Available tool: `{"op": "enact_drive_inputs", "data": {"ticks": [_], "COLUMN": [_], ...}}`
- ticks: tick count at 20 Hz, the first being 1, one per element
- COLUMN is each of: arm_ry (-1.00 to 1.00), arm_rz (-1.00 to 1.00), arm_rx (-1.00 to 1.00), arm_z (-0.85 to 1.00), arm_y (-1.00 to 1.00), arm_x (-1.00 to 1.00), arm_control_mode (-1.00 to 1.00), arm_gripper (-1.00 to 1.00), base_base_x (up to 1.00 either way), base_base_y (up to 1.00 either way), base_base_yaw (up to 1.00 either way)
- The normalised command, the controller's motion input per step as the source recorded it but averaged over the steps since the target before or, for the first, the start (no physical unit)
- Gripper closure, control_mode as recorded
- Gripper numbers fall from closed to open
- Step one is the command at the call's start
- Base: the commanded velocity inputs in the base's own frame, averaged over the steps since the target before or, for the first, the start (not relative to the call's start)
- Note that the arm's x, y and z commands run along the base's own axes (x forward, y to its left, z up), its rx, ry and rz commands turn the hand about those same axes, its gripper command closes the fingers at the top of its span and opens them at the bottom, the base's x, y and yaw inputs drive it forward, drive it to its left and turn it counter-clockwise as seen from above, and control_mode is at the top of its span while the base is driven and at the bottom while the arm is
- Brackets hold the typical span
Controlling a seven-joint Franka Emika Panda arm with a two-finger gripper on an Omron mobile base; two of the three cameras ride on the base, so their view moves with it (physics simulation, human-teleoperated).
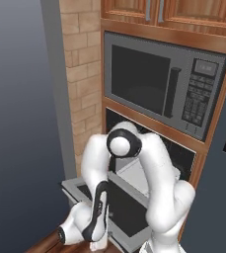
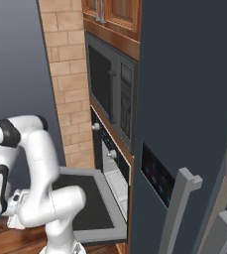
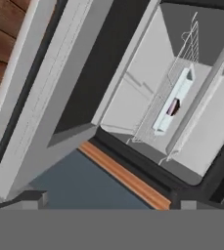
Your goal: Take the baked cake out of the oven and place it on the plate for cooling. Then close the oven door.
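Looking into the oven (image 3: 147,88) from the hand view, the gripper (image 3: 112,202) is holding its two tips far apart at the bottom corners of the frame, with nothing between them. So the pincer is spread and holding nothing.

The oven door (image 1: 129,212) is lying dropped down and flat, with its dark glass facing up. In the left base view it is sitting at the lower middle, under the arm. The grey microwave (image 1: 164,84) is sitting above it.

The cake (image 3: 173,105) is sitting deep inside the oven, on the wire rack (image 3: 182,73), right of the middle of the hand view. It is looking like a small dark red bit in a long pale pan (image 3: 174,97). It is too small and blurry to say more.

The pan's long side is running from the upper right of that frame down to the lower left. Its lower left end is pointing toward the oven's side wall.

I think the step now is reaching in for the pan. To do it well, the arm should be going in low over the door, staying between the oven walls. The tips should be turning to cross the pan's thin side, not its long side. Then they should be sliding in level, so the cake is not tipping.
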Motion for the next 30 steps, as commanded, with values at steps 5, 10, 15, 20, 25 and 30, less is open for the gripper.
{"op": "enact_drive_inputs", "data": {"ticks": [5, 10, 15, 20, 25, 30], "arm_ry": [0.25, 0.1, 0.01, 0.0, 0.0, -0.06], "arm_rz": [0.0, 0.0, -0.04, -0.14, -0.18, -0.18], "arm_rx": [0.21, 0.01, -0.01, -0.1, -0.2, -0.26], "arm_z": [0.64, 0.15, 0.0, -0.14, -0.26, -0.29], "arm_y": [-0.14, -0.25, -0.05, 0.03, 0.06, 0.04], "arm_x": [0.17, 0.62, 0.8, 0.82, 0.67, 0.44], "arm_control_mode": [-1.0, -1.0, -1.0, -1.0, -1.0, -1.0], "arm_gripper": [-1.0, -1.0, -1.0, -1.0, -1.0, -1.0], "base_base_x": [0.0, 0.0, 0.0, 0.0, 0.0, 0.0], "base_base_y": [0.0, 0.0, 0.0, 0.0, 0.0, 0.0], "base_base_yaw": [0.0, 0.0, 0.0, 0.0, 0.0, 0.0]}}
